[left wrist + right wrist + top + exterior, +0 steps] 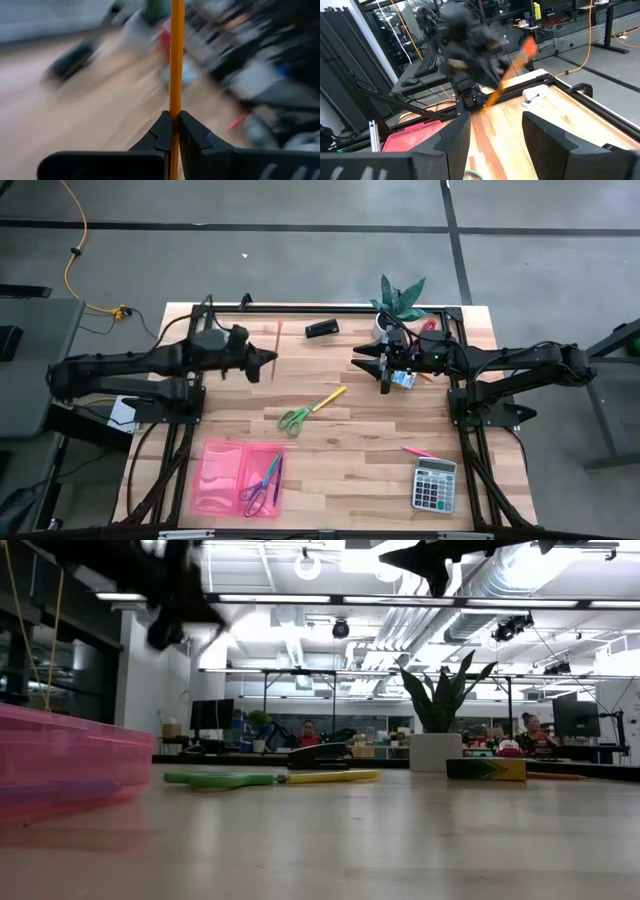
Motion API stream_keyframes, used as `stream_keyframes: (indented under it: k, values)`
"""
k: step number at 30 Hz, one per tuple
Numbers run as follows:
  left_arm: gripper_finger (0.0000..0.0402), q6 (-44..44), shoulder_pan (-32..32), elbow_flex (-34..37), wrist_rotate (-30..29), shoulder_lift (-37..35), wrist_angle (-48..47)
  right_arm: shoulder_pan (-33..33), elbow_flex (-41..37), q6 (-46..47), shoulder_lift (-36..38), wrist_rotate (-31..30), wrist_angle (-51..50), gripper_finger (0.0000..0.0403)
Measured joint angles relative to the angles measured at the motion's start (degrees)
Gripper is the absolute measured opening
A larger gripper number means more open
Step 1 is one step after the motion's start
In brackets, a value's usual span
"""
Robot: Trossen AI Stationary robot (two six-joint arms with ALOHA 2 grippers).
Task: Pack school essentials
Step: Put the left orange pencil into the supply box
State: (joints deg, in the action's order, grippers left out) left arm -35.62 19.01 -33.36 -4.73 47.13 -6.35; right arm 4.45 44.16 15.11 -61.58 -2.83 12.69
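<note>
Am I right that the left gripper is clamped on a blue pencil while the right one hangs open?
Not quite: the pencil is orange, not blue, as the left wrist view shows. The left gripper is indeed clamped on it, and the right gripper hangs open.

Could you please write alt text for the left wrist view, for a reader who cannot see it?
The left gripper is shut on a thin orange pencil, which runs up and down the picture, crosswise between its dark fingers. Behind it, a blurred wooden table.
</note>
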Motion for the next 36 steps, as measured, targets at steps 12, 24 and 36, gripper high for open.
stream_keyframes:
  k: [12,24,36]
  values:
    - [0.0,18.45,-26.01,-0.02,-16.77,5.18,32.55,-0.95,0.0,0.01,0.0,3.26,3.4,0.0172]
    - [0.0,20.44,-26.93,-0.02,-16.68,8.31,36.5,-1.62,0.0,1.35,0.0,3.3,3.46,0.0172]
    - [0.0,24.87,-26.93,-0.02,-16.07,8.26,36.09,-1.62,0.0,1.36,-0.02,4.01,4.72,0.0172]
